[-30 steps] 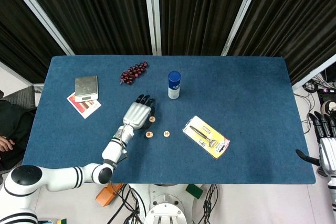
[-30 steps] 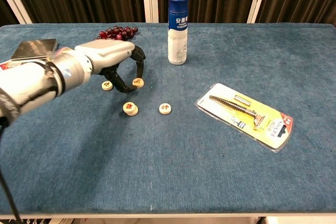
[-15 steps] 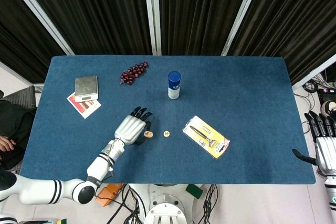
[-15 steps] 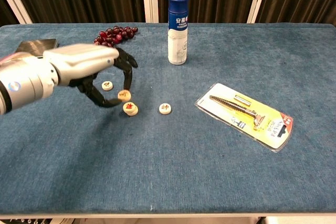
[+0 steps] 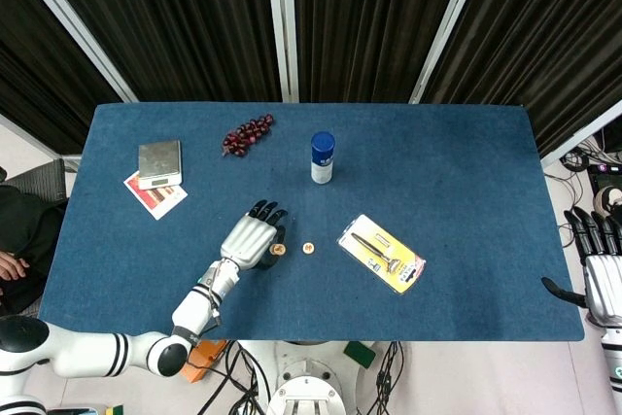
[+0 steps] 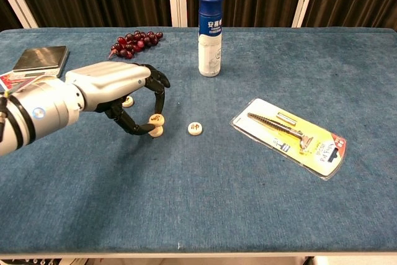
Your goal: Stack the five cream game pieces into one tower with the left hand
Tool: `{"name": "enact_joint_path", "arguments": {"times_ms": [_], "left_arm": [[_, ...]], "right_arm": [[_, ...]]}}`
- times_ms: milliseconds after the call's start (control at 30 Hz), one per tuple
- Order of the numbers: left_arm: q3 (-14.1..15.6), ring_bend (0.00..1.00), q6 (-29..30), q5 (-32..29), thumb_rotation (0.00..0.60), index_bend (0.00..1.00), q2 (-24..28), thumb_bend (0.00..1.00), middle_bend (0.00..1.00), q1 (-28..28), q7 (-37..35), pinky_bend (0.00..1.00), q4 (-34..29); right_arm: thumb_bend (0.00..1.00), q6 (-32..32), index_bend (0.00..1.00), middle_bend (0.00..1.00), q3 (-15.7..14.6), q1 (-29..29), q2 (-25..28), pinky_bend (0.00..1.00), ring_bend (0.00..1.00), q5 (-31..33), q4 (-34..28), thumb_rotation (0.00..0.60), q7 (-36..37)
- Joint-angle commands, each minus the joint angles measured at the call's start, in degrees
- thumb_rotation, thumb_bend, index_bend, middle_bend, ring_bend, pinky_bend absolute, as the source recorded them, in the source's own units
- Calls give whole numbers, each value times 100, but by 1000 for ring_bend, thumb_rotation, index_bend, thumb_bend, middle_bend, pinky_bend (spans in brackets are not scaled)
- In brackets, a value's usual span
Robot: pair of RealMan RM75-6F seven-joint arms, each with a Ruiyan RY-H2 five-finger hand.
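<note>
My left hand [image 6: 115, 91] reaches over the table's left-middle and pinches a cream game piece [image 6: 156, 120] between thumb and a fingertip. That piece sits directly on top of, or just above, another cream piece [image 6: 156, 131]; I cannot tell if they touch. A single cream piece [image 6: 196, 128] lies just to the right, also seen in the head view. One more cream piece [image 6: 128, 100] peeks out behind the hand. The head view shows the pile in sight beside my left hand [image 5: 253, 237]. My right hand [image 5: 603, 274] hangs off the table's right edge, fingers apart, empty.
A white bottle with a blue cap [image 6: 209, 32] stands at the back. Dark red grapes [image 6: 133, 40] lie behind the left hand. A yellow razor pack [image 6: 288, 136] lies to the right. A small metal scale [image 6: 40, 58] sits at the far left on a card.
The left hand picked up a cream piece from further back, carried it nearer and slightly to the left, and lowered it over the near cream piece. The right hand stayed put.
</note>
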Motion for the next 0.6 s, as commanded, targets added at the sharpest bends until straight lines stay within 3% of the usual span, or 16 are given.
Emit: {"name": "enact_joint_path", "arguments": {"times_ms": [33,600], "left_arm": [[-21,0,-24,-77,600,488,-55,348,111,-31,68,4,70],[14,0,23,-127,600,473,-41,340,111,-34,217,3,59]], "right_arm": [[175,8,0,99,-1,-6,5,60,0,3,-4,600,1],[174,18,0,99,-4,-10,4,60,0,4,-5,600,6]]}}
